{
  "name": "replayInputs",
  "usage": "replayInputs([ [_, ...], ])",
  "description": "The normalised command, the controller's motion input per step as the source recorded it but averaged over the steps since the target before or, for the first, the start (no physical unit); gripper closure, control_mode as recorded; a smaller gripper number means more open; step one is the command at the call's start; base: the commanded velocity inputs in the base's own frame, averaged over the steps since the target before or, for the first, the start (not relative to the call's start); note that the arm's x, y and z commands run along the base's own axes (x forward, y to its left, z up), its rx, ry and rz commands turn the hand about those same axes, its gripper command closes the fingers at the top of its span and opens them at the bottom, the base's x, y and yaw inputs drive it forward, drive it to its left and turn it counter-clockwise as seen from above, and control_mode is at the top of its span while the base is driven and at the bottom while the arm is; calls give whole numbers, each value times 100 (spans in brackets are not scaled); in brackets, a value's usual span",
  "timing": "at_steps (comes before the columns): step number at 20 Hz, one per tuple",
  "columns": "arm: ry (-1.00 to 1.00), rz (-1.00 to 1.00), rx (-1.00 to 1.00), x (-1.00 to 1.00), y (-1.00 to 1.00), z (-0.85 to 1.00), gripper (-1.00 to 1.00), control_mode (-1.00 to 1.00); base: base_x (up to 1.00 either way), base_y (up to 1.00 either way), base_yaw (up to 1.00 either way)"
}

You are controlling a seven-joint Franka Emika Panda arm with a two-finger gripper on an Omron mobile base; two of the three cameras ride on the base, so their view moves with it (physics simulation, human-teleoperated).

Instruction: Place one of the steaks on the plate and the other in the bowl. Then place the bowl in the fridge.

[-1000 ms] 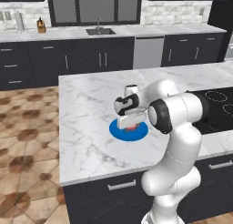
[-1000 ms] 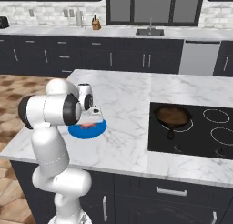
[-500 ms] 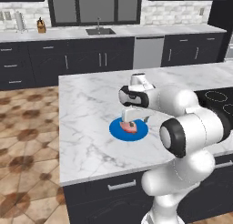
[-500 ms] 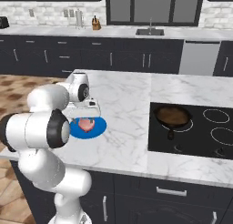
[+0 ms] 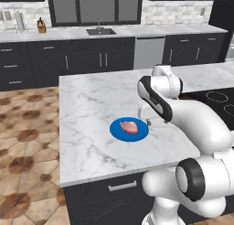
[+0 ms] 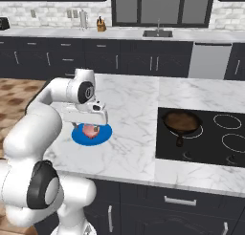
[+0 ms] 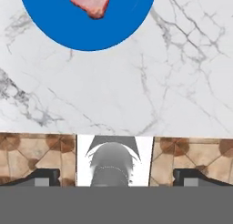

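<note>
The blue plate (image 5: 118, 131) lies on the white marble island, and one pinkish-red steak (image 5: 129, 126) rests on its middle. My gripper (image 5: 148, 122) hangs open and empty just above the plate's right rim. From the right base view the plate (image 6: 105, 134) and steak (image 6: 89, 130) sit right under my gripper (image 6: 94, 125). In the hand view the plate (image 7: 86, 29) and steak (image 7: 90, 1) lie at the top, well ahead of my spread fingertips (image 7: 43, 176). The bowl and the fridge are out of view.
A black skillet (image 6: 181, 122) with a brown inside stands on the dark cooktop (image 6: 215, 143) at the island's right; no steak lies in it. Bare marble (image 5: 87, 105) spreads left of and behind the plate. The back counter holds a sink (image 5: 99, 31).
The jaws have spread wider and let go of the steak, which now lies on the plate. The hand has drawn off the plate's middle to its right rim.
</note>
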Motion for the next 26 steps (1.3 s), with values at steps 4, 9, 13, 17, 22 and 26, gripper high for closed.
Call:
replayInputs([
  [4, -24, -5, -3, -100, -8, 18, -100, -100, 0, 0, 0],
  [9, -20, 1, -8, -97, 13, 7, -100, -100, 0, 0, 0],
  [13, -2, 10, 0, -26, 1, -34, -100, -100, 0, 0, 0],
  [17, 0, 0, 0, 2, -1, -11, -100, -100, 0, 0, 0],
  [22, 0, 0, 0, 0, 0, 0, -100, -100, 0, 0, 0],
  [26, 0, 0, 0, 0, -9, 0, -100, 100, 0, -25, 0],
])
